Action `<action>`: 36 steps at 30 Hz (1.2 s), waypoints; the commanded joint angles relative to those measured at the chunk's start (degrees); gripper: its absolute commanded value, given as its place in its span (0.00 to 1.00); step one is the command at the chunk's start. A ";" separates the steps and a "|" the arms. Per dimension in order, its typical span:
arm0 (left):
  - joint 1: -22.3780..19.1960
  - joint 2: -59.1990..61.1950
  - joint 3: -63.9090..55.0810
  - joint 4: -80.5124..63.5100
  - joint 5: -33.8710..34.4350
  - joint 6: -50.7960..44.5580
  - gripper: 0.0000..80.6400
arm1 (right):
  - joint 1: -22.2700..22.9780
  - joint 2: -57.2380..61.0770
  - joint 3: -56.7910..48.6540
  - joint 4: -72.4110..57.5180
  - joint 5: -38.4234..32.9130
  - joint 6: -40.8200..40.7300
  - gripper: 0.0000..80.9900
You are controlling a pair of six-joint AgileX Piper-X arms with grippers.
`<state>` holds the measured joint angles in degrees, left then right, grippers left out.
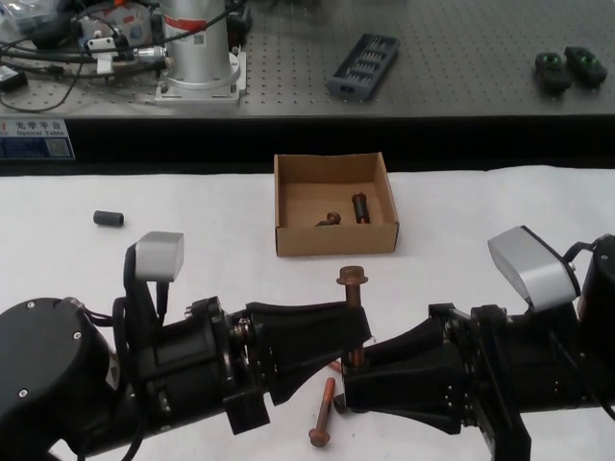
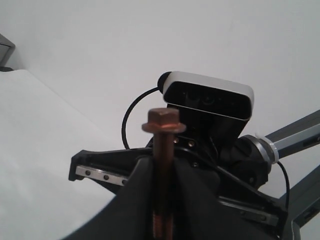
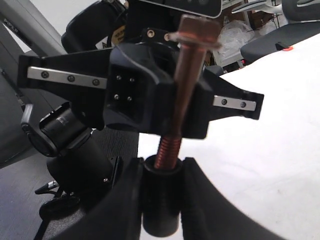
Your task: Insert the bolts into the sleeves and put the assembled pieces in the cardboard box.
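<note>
My left gripper (image 1: 354, 331) (image 2: 161, 172) is shut on a copper bolt (image 1: 352, 280) (image 2: 160, 150), held head up over the near middle of the white table. Just below it, my right gripper (image 1: 357, 373) (image 3: 161, 200) is shut on a black sleeve (image 3: 160, 205). In the right wrist view the bolt's (image 3: 185, 90) threaded tip sits in the sleeve's mouth. The cardboard box (image 1: 336, 240) stands beyond the grippers and holds a dark sleeved piece (image 1: 360, 206) and a bolt (image 1: 329, 219).
A loose bolt (image 1: 323, 415) lies on the table under the two arms. A loose black sleeve (image 1: 109, 219) lies at the far left. Behind the table runs a dark bench edge with a metal post (image 1: 197, 43) and black parts.
</note>
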<state>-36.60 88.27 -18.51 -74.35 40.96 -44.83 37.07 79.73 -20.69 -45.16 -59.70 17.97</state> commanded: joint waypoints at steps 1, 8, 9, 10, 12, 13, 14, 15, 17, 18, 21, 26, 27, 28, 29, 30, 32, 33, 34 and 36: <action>-0.27 -0.10 -0.16 2.55 4.15 1.83 0.01 | 0.14 -0.82 -0.24 -1.52 -0.44 0.04 0.09; -0.27 -0.10 -0.16 2.36 6.04 3.62 0.01 | 0.14 -0.82 -0.24 -1.52 -0.44 0.04 0.09; -0.27 -0.10 -0.16 2.36 6.83 3.62 0.01 | 0.14 -0.82 -0.24 -1.52 -0.44 0.04 0.09; -0.27 -0.10 -0.16 2.36 7.67 3.62 0.01 | 0.14 -0.82 -0.24 -1.52 -0.44 0.04 0.09; -0.27 -0.10 -0.16 2.36 8.46 4.17 0.01 | 0.14 -0.82 -0.24 -1.52 -0.44 0.04 0.09; -0.27 -0.10 -0.16 2.25 8.36 4.66 0.01 | 0.14 -0.82 -0.24 -1.52 -0.44 0.04 0.09; -0.27 -0.10 -0.16 2.29 8.16 5.04 0.01 | 0.14 -0.82 -0.24 -1.52 -0.44 0.04 0.09; -0.27 -0.10 -0.16 2.29 7.94 5.49 0.01 | 0.14 -0.82 -0.24 -1.52 -0.44 0.04 0.09; -0.27 -0.10 -0.16 2.29 7.38 6.24 0.01 | 0.14 -0.82 -0.24 -1.52 -0.44 0.04 0.09; -0.27 -0.10 -0.16 2.29 7.25 6.24 0.01 | 0.14 -0.82 -0.24 -1.52 -0.44 0.04 0.09; -0.27 -0.10 -0.16 2.29 7.24 6.23 0.01 | 0.14 -0.82 -0.24 -1.52 -0.44 0.04 0.09; -0.27 -0.10 -0.16 1.73 6.74 6.23 0.01 | 0.14 -0.82 -0.24 -1.52 -0.44 0.04 0.09; -0.27 -0.10 -0.16 1.34 6.46 6.23 0.03 | 0.14 -0.82 -0.24 -1.52 -0.44 0.04 0.09; -0.27 -0.10 -0.16 0.98 5.79 6.23 0.06 | 0.14 -0.82 -0.24 -1.52 -0.44 0.04 0.09; -0.27 -0.10 -0.16 0.94 5.29 6.23 0.10 | 0.14 -0.82 -0.24 -1.52 -0.44 0.04 0.09; -0.27 -0.10 -0.16 0.95 4.32 6.23 0.15 | 0.14 -0.82 -0.24 -1.52 -0.44 0.04 0.09; -0.27 -0.10 -0.16 0.95 3.58 6.23 0.28 | 0.14 -0.82 -0.24 -1.52 -0.44 0.04 0.09; -0.27 -0.10 -0.16 0.95 3.23 6.23 0.35 | 0.14 -0.82 -0.24 -1.52 -0.44 0.04 0.09; -0.27 -0.10 -0.16 0.95 3.14 6.23 0.40 | 0.14 -0.82 -0.24 -1.52 -0.44 0.04 0.09; -0.27 -0.10 -0.16 0.95 3.17 6.23 0.48 | 0.14 -0.82 -0.24 -1.52 -0.32 0.02 0.09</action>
<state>-36.58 88.27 -18.59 -73.31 44.80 -39.00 37.21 79.73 -20.23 -45.32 -60.12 18.34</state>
